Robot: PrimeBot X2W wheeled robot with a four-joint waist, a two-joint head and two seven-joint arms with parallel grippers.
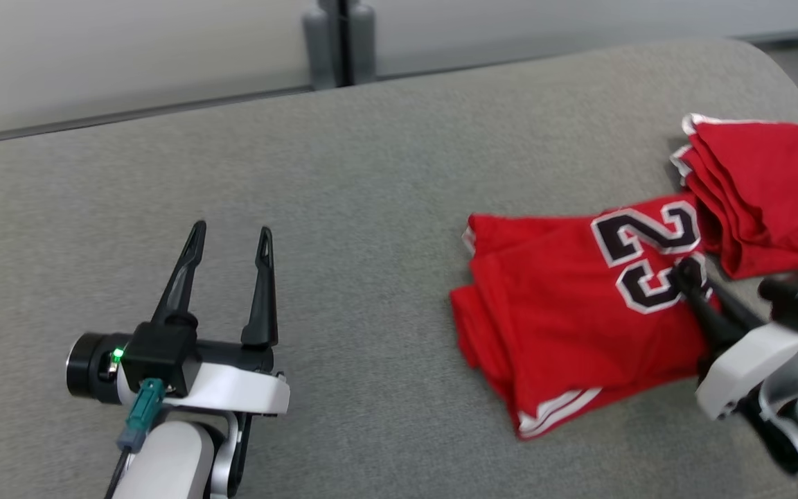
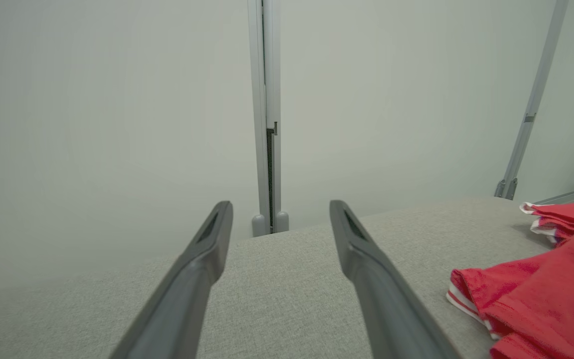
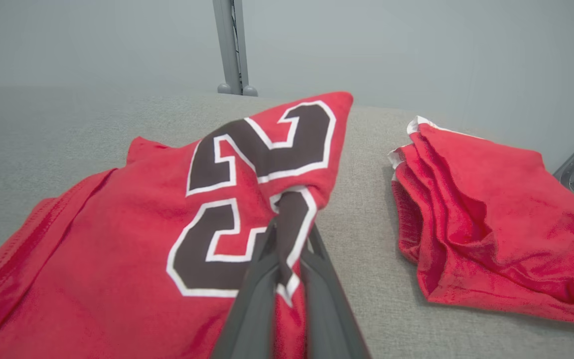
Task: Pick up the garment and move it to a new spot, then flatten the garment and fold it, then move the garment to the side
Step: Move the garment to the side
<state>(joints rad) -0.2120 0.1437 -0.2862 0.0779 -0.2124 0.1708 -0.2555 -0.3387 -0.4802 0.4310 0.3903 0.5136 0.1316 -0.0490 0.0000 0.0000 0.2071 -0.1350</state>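
The garment [image 1: 565, 312] is a red jersey with a dark, white-edged "23", lying folded on the right part of the grey padded surface [image 1: 371, 173]. My right gripper [image 1: 686, 270] comes in from the lower right and is shut on the jersey's right edge at the number. In the right wrist view the fingers [image 3: 257, 279] pinch a raised fold of the garment [image 3: 117, 239], so that corner stands up off the surface. My left gripper [image 1: 231, 235] rests open at the lower left, well away from the cloth, with nothing between its fingers. The left wrist view has the garment [image 2: 541, 299] at its right edge.
A second folded red cloth [image 1: 766, 187] with white trim lies just right of the jersey, near the surface's right edge. A grey post [image 1: 340, 41] stands behind the far edge against a pale wall. Bare grey surface stretches across the middle and left.
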